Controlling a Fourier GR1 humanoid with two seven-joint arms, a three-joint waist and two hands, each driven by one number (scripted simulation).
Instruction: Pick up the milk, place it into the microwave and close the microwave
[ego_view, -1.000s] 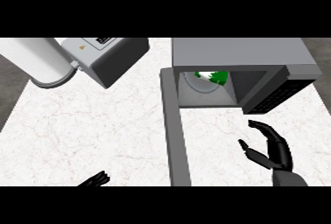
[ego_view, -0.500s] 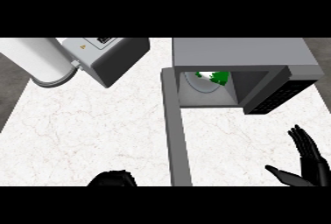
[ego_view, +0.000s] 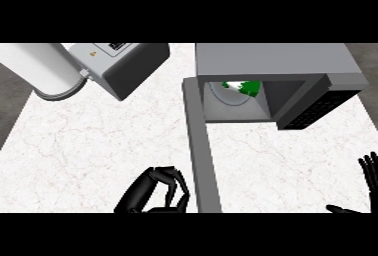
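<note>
Curling its black fingers inward, the left robot hand is seen at the lower edge of the view, just left of the open microwave door; nothing is held in it, and whether it touches the door cannot be told. The right robot hand is found at the lower right corner, where only straight, upright fingertips and the tip of a thumb are shown; it is spread wide and holds nothing. Both are set over a white marbled tabletop.

The door is swung fully out from the microwave and is seen edge-on as a long grey strip running down toward the view's lower edge. Inside the lit cavity, a white round plate is visible, and on it the milk is placed, shown as a white and green carton partly hidden under the microwave's roof. A dark keypad panel is set at the microwave's right front.

At the upper left, well apart from the microwave, a grey box-shaped appliance and a white cylinder just beside it are seen.
</note>
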